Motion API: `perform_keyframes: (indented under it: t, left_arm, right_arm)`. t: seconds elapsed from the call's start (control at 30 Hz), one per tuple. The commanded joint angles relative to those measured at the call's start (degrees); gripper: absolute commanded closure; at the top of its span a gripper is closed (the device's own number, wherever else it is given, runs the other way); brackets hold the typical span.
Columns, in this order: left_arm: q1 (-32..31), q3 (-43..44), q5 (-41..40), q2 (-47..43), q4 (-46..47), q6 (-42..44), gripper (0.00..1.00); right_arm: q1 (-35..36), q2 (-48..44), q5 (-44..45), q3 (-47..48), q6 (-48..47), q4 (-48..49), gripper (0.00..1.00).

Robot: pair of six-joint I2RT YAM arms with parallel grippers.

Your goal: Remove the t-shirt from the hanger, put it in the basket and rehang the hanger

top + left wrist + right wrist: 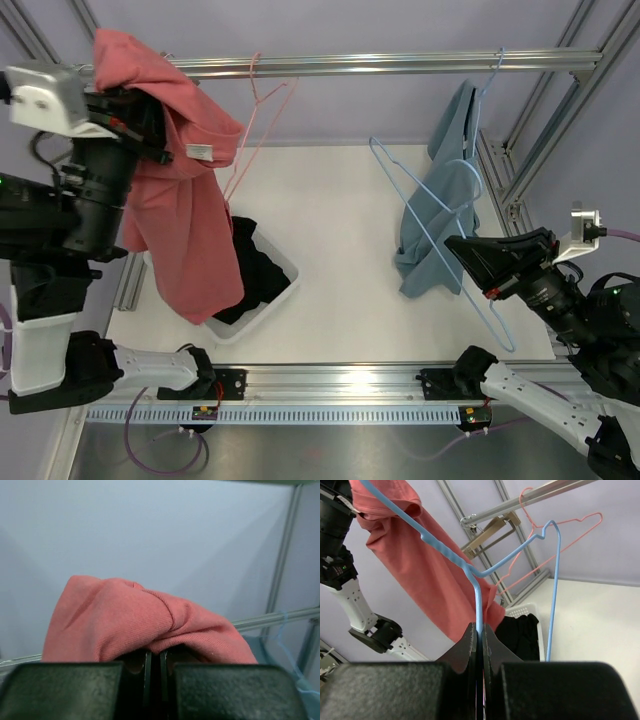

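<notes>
At ten o'clock above the desk (pixel 330 220), the left claw (pixel 148 130) clamps the red t-shirt (pixel 185 230), which is off its hanger. At three o'clock the right claw (pixel 480 635) pinches the blue hanger (pixel 478 605), with no t-shirt draped on it. That thin wire could twist free.

The left arm (pixel 75 200) and right arm (pixel 560 300): black cylindrical joint housings and white link shells on black bases, with purple cables (pixel 130 440) looping out below. The left end effector (pixel 154 662) and right end effector (pixel 480 635) have blocky matte-black fingers.
</notes>
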Motion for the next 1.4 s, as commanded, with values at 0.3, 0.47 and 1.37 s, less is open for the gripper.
perform_keyframes:
  t: [0.3, 0.47, 1.37]
  left_arm:
    - [31.14, -52.80, 11.97, -19.33, 7.15, -18.12, 1.00]
    - [38.82, -62.75, 18.50, -23.11, 6.97, -28.62, 1.00]
    - [44.97, -94.92, 13.49, -44.65, -8.85, -64.14, 1.00]
  right_arm:
    - [-0.11, 5.01, 1.31, -2.95, -4.29, 0.56, 1.00]
    - [-0.11, 4.93, 2.63, -4.18, -5.34, 1.17, 1.00]
    - [-0.03, 10.81, 5.97, -10.25, -6.13, 6.71, 1.00]
